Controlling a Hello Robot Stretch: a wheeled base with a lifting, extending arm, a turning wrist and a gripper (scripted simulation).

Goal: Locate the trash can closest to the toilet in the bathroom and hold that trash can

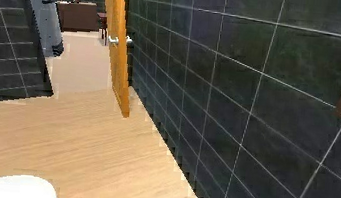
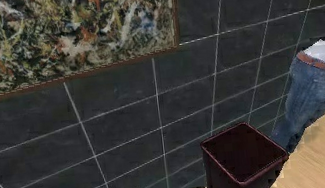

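Trash can, dark red, by tiled wall nr jeans; end effector state can't tell.

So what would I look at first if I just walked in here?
The big speckled painting on the dark tiled wall, in the arm side view's upper left, grabs the eye first. Lower down, at the bottom middle, stands a dark red trash can, with a pair of jeans hanging at the right. In the forward view, an orange door stands open ahead.
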